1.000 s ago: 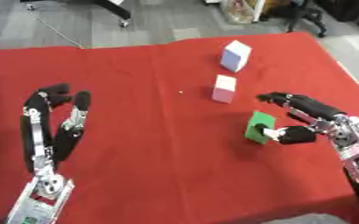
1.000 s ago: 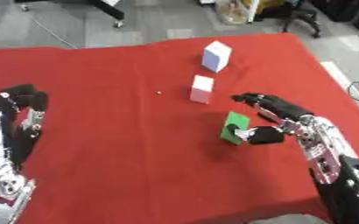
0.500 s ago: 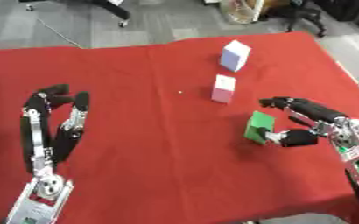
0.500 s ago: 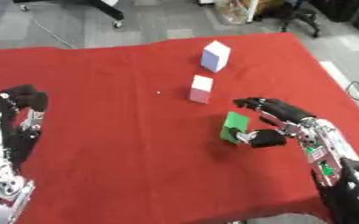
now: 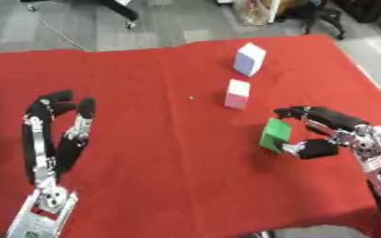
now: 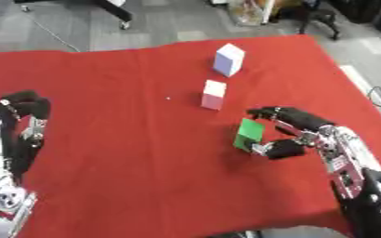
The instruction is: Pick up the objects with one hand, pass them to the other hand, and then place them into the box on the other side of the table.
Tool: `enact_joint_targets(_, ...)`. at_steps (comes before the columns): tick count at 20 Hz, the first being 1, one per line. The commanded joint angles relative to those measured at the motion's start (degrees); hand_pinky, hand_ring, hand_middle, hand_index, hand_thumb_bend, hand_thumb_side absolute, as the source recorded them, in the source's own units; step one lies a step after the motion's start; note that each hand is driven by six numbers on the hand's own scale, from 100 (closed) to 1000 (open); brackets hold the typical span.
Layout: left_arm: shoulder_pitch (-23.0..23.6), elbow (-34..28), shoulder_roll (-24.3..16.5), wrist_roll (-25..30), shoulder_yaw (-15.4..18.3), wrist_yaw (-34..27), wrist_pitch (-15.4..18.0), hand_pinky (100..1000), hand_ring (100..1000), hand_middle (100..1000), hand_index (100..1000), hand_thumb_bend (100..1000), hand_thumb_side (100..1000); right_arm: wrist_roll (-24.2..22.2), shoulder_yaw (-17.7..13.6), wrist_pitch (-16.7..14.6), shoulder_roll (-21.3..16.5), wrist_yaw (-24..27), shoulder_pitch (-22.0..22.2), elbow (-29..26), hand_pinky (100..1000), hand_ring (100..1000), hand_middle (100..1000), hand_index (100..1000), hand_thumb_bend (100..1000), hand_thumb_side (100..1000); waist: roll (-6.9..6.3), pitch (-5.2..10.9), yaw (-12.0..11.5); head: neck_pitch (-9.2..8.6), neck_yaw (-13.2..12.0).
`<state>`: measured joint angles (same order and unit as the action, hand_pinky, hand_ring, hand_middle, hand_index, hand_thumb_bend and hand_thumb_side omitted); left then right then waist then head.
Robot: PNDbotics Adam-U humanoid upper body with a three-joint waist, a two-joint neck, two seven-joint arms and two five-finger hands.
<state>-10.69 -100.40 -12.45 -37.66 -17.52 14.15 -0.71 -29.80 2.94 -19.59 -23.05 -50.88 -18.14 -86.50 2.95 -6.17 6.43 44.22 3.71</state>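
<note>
A green block [image 5: 274,135] is tilted on the red table [image 5: 169,139], between the open thumb and fingers of my right hand [image 5: 330,134], which comes in from the right edge. A pink-and-white block [image 5: 238,94] stands behind it near the middle. Farther back stands a white-and-lilac block [image 5: 249,59]. My left hand [image 5: 57,132] hovers at the lower left, fingers up and relaxed, holding nothing. No box shows in either view.
The red cloth covers the whole table, with its right edge [image 5: 372,79] close to my right arm. Grey floor and a chair base [image 5: 125,9] lie beyond the far edge. A tiny white speck [image 5: 191,97] lies mid-table.
My right hand is still open at the green block, which stays on the cloth. The left hand and the two other blocks have not moved.
</note>
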Motion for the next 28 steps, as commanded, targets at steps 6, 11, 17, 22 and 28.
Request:
enact_joint_targets(6, -0.4, -0.8, -0.2, 0.1, -0.1, 0.3, 0.0, 740, 592, 590, 678, 669, 740, 0.0, -0.7, 0.3, -1.6, -1.9, -0.6, -1.1, 900, 871, 786, 987, 201, 688, 0.5, -0.52, -0.1, -0.1, 0.3)
enact_joint_targets(11, -0.4, -0.9, -0.2, 0.1, -0.2, 0.3, 0.0, 740, 592, 592, 678, 669, 740, 1.0, -0.4, 0.2, -1.6, -4.4, -0.7, -0.8, 897, 866, 770, 984, 189, 650, 0.51, -0.5, -0.2, -0.1, 0.5)
enact_joint_targets(17, -0.4, -0.9, -0.3, 0.0, -0.2, 0.2, -0.1, 740, 591, 592, 677, 669, 740, 1.9, -0.1, 0.0, -1.3, -7.0, -0.9, -0.1, 894, 861, 732, 981, 187, 618, 0.51, -0.54, -0.2, -0.1, 0.6)
enact_joint_targets(22, -0.4, -1.0, -0.3, -0.1, -0.3, 0.2, -0.1, 740, 588, 591, 677, 670, 740, 3.0, 0.3, -0.5, -1.2, -8.5, -1.0, 0.5, 890, 848, 704, 969, 182, 579, 0.5, -0.56, -0.3, -0.1, 0.7)
enact_joint_targets(28, -0.4, -1.0, -0.3, -0.2, -0.3, 0.1, -0.2, 740, 588, 591, 677, 669, 740, 9.9, 0.1, -0.9, -1.0, -8.1, -1.0, -0.1, 855, 768, 489, 852, 102, 374, 0.46, -0.51, -0.2, -0.1, 0.7)
